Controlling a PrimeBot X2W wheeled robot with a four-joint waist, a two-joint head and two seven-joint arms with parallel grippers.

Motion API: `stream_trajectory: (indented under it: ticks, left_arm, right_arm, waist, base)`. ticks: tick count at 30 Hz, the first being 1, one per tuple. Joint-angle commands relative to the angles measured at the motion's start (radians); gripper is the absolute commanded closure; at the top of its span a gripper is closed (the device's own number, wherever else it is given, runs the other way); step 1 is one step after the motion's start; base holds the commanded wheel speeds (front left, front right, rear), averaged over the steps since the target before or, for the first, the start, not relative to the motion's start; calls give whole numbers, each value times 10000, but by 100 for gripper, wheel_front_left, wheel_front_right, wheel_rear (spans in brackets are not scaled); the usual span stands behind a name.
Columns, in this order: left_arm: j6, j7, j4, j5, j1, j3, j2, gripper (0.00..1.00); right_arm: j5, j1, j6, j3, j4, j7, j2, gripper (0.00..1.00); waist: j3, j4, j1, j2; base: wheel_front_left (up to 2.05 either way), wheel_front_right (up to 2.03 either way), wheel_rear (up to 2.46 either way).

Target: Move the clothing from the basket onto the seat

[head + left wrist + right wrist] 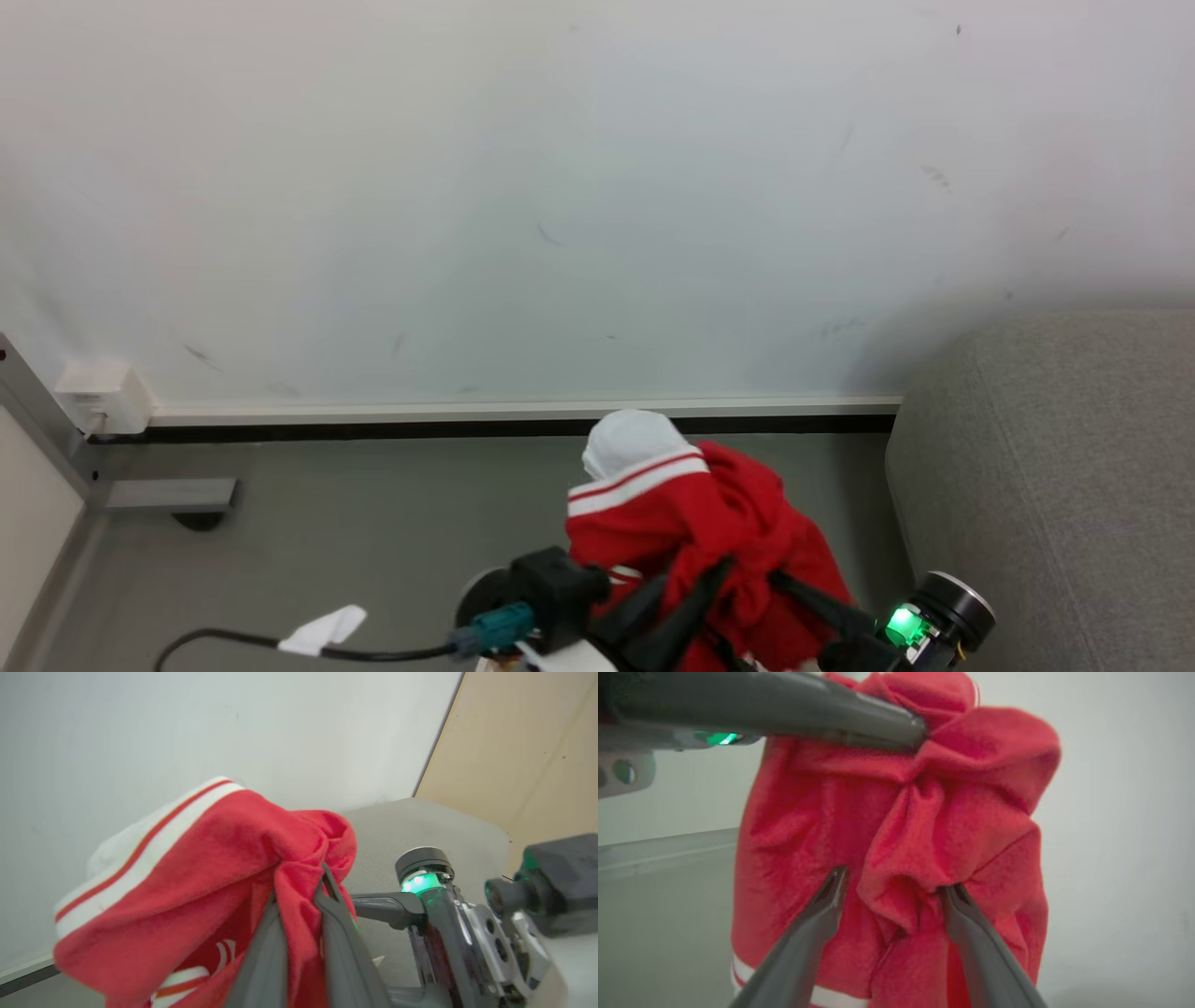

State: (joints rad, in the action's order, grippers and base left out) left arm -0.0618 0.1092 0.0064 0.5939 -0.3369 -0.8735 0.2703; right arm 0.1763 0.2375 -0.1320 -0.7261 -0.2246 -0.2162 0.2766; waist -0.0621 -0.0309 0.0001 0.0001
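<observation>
A red garment of the clothing [691, 523] with a white hood and red-and-white striped trim hangs bunched in the air just left of the grey seat [1055, 467]. My left gripper [299, 886] is shut on a fold of the clothing [187, 872] near its top. My right gripper [894, 884] stands open with a hanging fold of the clothing [924, 812] between its fingers, the right fingertip touching the fabric. In the head view the left gripper [695, 571] and right gripper [784, 583] sit at the bottom, under the garment. The basket is out of view.
A white wall and baseboard run behind, above grey floor. A wall socket box [103, 392] and a metal frame foot [168, 493] are at the left. A black cable with a white tag [322, 630] trails at lower left. A tan panel [528, 751] stands beyond the seat [420, 826].
</observation>
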Motion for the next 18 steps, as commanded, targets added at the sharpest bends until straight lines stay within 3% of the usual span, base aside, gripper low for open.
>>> stream_trajectory:
  ticks: [1, 3, 5, 13, 14, 15, 16, 17, 18]
  left_arm:
    - [74, -54, -80, 187, -75, -30, -49, 100]
    - [218, -259, -115, 262, -82, -200, -90, 100]
    - [265, -344, -75, 275, -97, -270, -126, 100]
    - [106, -175, 270, 253, 71, -242, -63, 100]
    - [75, -166, 320, 211, 82, -224, -32, 93]
    - [11, -116, 358, 198, 108, -205, -22, 66]
    - [-6, -75, 403, 181, 137, -190, -14, 56]
    - [-63, -51, 456, 154, 159, -182, -3, 13]
    - [-107, 15, 510, 125, 168, -165, 6, 0]
  right_arm:
    - [3, 171, 23, -19, -78, -15, -20, 0]
    - [78, 308, 23, -107, -233, -103, -177, 0]
    - [310, 386, 23, -163, -316, -191, -299, 97]
    - [1137, 324, 25, 29, -341, -431, -192, 100]
    - [1205, 246, 25, 173, -296, -430, -172, 100]
    - [1247, 183, 25, 329, -241, -445, -134, 100]
    - [1340, 90, 25, 518, -185, -466, -126, 100]
    - [1443, -4, 25, 718, -134, -483, -115, 100]
    - [1482, -54, 25, 864, -71, -490, -75, 100]
  waist:
    - [-17, 17, -1, -1]
    - [-44, 47, -1, -1]
    - [-57, 67, -1, -1]
    - [-48, -44, -1, -1]
    - [-34, -84, -1, -1]
    - [-21, -132, -1, -1]
    - [-13, -188, -1, -1]
    - [-8, -260, -1, -1]
    - [5, -345, -1, -1]
  base:
    - [0, 0, 0]
    - [0, 0, 0]
    - [0, 0, 0]
    - [0, 0, 0]
    - [0, 0, 0]
    - [0, 0, 0]
    - [0, 0, 0]
    - [0, 0, 0]
    - [0, 0, 0]
